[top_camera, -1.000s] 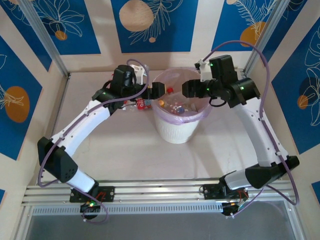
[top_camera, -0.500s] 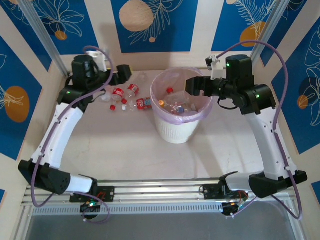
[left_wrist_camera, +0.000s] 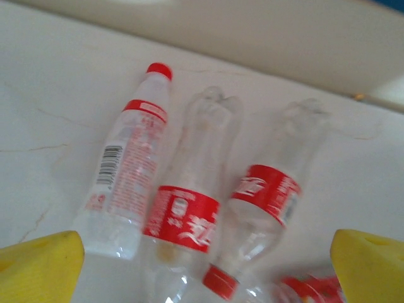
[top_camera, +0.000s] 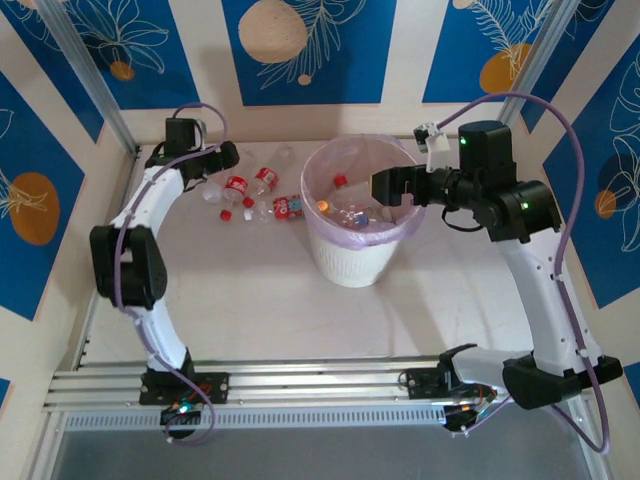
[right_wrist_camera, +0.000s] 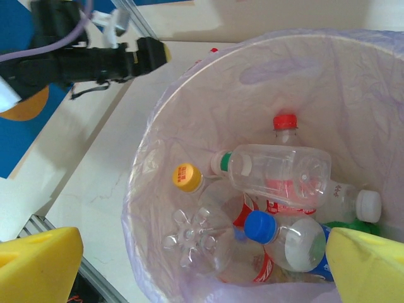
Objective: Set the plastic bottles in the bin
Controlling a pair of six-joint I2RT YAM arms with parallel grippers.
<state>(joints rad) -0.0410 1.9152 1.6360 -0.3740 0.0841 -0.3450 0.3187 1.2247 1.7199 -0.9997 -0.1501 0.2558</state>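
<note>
Blue wall panels (top_camera: 300, 50) printed with orange fruit and white leaves close in the pale desk (top_camera: 250, 300) on three sides. An aluminium rail (top_camera: 320, 385) runs along its near edge. The bin (top_camera: 352, 262), white and ribbed with a pink bag folded over its rim, stands upright towards the far middle of the desk, between the two arms. Several plastic bottles (right_wrist_camera: 278, 170) lie jumbled inside it. A large clear one lies across the top, with a red cap (right_wrist_camera: 285, 121), a yellow cap (right_wrist_camera: 183, 177), a blue cap (right_wrist_camera: 259, 226) and a green bottle (right_wrist_camera: 353, 226) showing around it. The right claw (top_camera: 385, 187) hangs over the bin's right rim, spread wide. Its yellow fingertips (right_wrist_camera: 38, 265) sit at the lower corners of the wrist view with nothing pinched between them.

Left of the bin, near the far wall, loose bottles (top_camera: 250, 190) lie flat on the desk, apart from the bin. The left claw (top_camera: 228, 157) hovers at their far left, also spread wide and holding nothing. Its wrist view looks down on three bottles lying side by side. On the left is a capped bottle (left_wrist_camera: 129, 170) with a pale printed label. The middle bottle (left_wrist_camera: 189, 208) and the right bottle (left_wrist_camera: 265, 196) are clear with red labels, and the right one's red cap points towards the claw. A blurred red shape (left_wrist_camera: 309, 287) at the lower edge may be a fourth. A purple cable (top_camera: 205, 105) loops above the left wrist.
</note>
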